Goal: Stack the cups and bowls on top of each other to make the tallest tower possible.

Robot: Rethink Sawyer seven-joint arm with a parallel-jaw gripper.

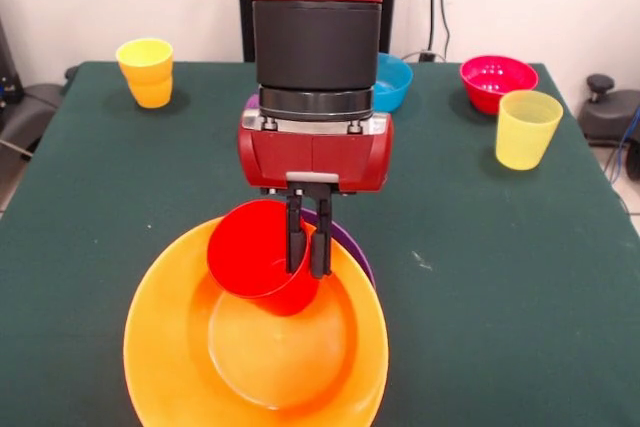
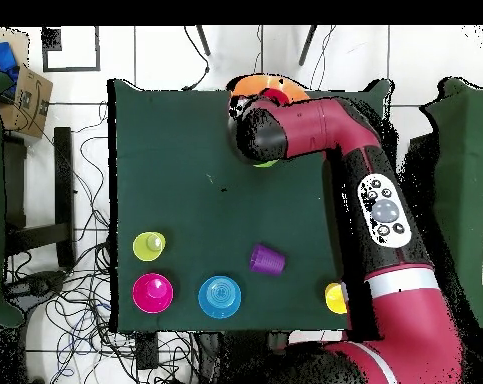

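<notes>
Your gripper (image 1: 307, 247) clenched the red cup's (image 1: 258, 262) rim at its 3 o'clock. The cup hung tilted, mouth toward 11 o'clock, directly above the orange bowl (image 1: 160, 347).

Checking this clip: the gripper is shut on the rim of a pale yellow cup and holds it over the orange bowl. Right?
Not quite. The cup in the gripper is the red cup, not a pale yellow one; the front view shows this. The pale yellow cup stands by itself on the table. The rest holds: the gripper is shut on the cup's rim, over the orange bowl.
</notes>
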